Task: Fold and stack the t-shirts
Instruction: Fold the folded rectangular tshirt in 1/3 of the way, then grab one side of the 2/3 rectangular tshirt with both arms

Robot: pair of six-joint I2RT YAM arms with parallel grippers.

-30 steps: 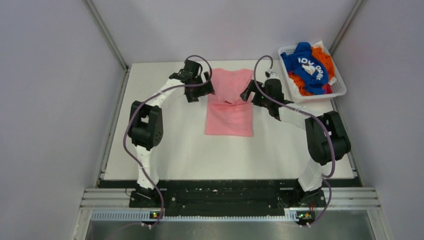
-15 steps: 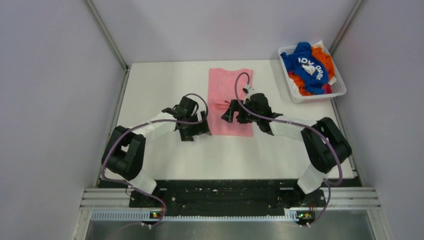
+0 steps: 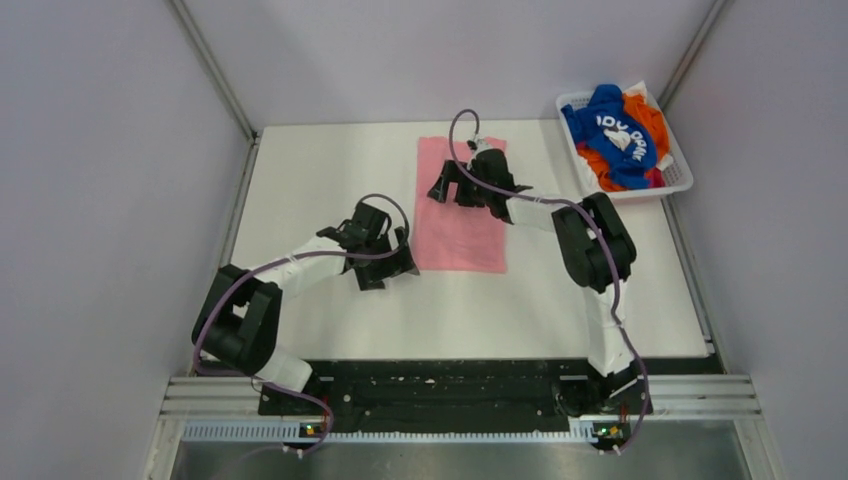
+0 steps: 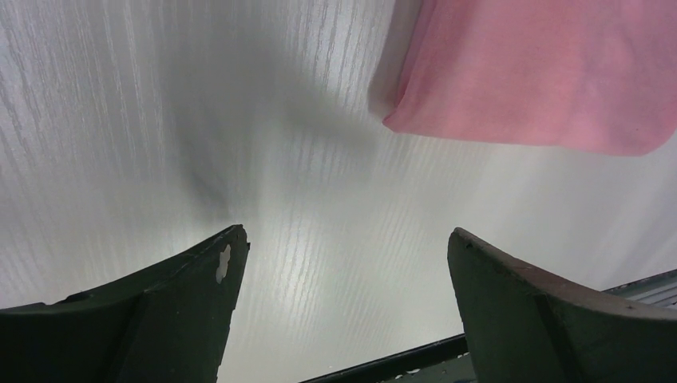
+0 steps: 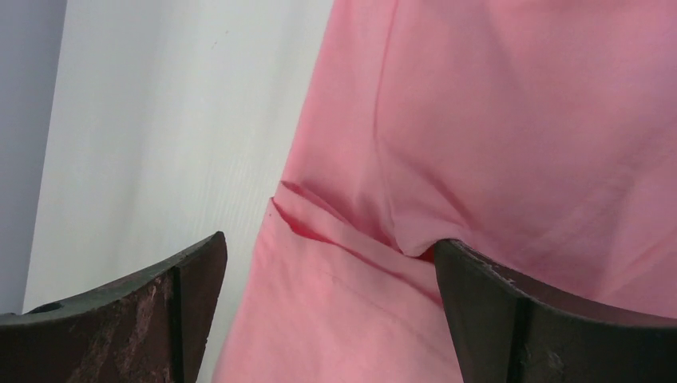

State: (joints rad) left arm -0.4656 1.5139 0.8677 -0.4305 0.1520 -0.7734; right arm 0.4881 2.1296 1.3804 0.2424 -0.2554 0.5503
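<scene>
Pink shirt (image 3: 465, 235) flat mid-table, narrow strip, long axis running near-to-far (collar end unclear). Left gripper (image 3: 392, 262) wide, empty, low beside near left corner. Right gripper (image 3: 447, 190) wide, empty, over far half. Best bet: pinch matching corners level, lift clear, carry short end over, no dragging. Blue shirt (image 3: 610, 135), orange shirt (image 3: 648, 112) heaped in basket (image 3: 640, 192), far right.
</scene>
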